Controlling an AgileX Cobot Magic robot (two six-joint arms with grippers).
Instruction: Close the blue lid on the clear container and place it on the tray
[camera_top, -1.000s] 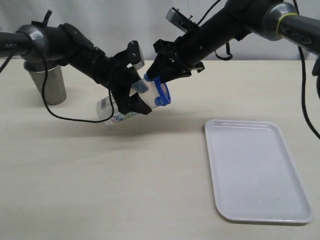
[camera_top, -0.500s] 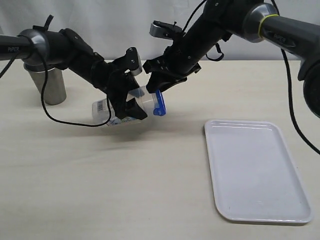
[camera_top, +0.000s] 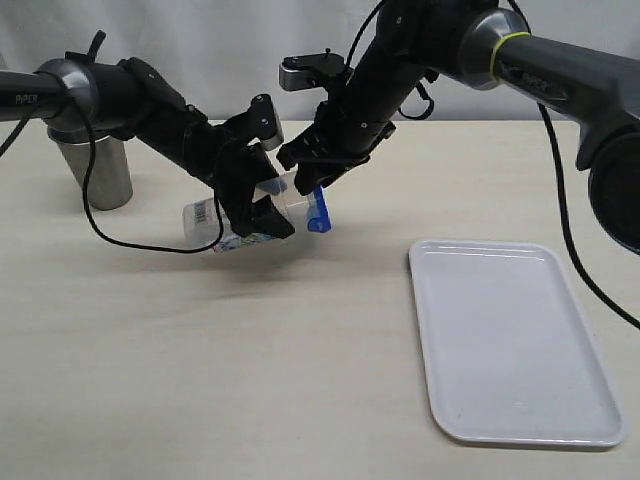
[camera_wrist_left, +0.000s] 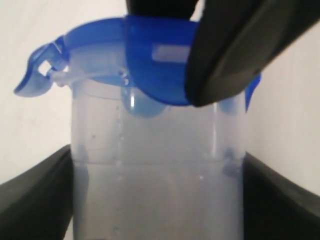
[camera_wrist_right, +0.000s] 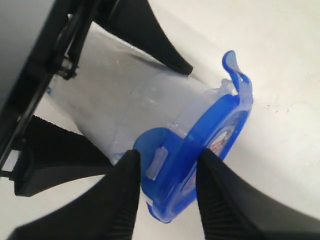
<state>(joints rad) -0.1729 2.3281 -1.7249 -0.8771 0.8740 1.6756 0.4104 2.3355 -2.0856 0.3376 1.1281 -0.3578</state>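
The clear container (camera_top: 205, 222) hangs in the air above the desk (camera_top: 200, 380), well apart from the tray (camera_top: 510, 340) and off its far left corner, between the tray and the steel cup (camera_top: 100, 170). It lies tilted almost flat, with its mouth turned toward the tray. The left tool (camera_top: 262, 205) clamps it around the middle of the body, one finger on each flat side.

The blue lid (camera_top: 318, 210) sits over the mouth. One snap tab stands flipped out and so looks unlatched. The right tool (camera_wrist_right: 165, 200) has narrowed onto the lid's rim, with a pad touching on each side.

The container looks light, thin-walled and smooth, and empty as far as the pictures tell. It is probably slippery under hard fingers and would flex if squeezed. The mid-body hold looks sound. The tabs probably want a firm press against the wall, one at a time.

The tray is bare, with only a low rim to clear. The desk between the container and the tray is open.
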